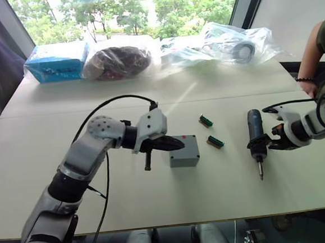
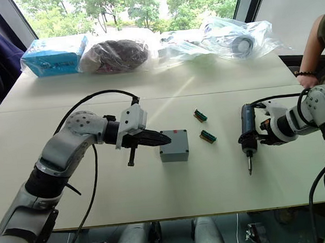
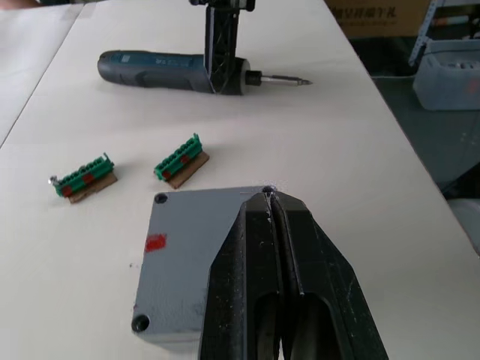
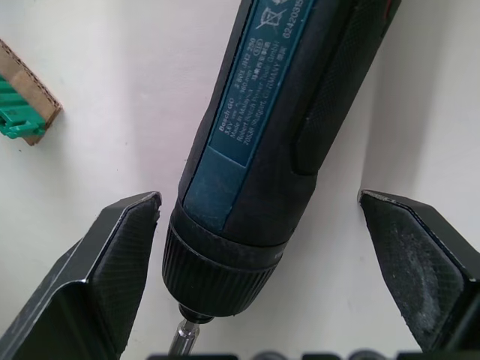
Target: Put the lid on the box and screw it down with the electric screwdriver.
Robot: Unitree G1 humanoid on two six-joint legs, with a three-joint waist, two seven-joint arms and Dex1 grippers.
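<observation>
Right gripper [image 4: 259,247] is spread wide, one finger on either side of the electric screwdriver [image 1: 255,132] at its collar end — nothing clamped yet. The tool lies flat on the table [image 1: 72,185] between the fingers, nearer one pad than the other, bit pointing out past the fingertips toward the robot.

To grab it well: centre the body between the pads first, close on the thick grip behind the collar rather than on the collar ring, and squeeze square so the cylinder doesn't roll out.

Left gripper [image 3: 271,201] has its fingers pressed together with nothing between them, tips over the top of the box [image 1: 184,151], near a corner screw hole. The lid [image 3: 202,247] looks already seated — grey top with corner holes and a red mark, directly under those fingertips. I'd judge it worth bringing them down there to pin it while driving.

Count: one screwdriver, one box with lid, two green terminal strips [image 1: 215,141] lying beyond the box from the left fingers, short of the screwdriver.
</observation>
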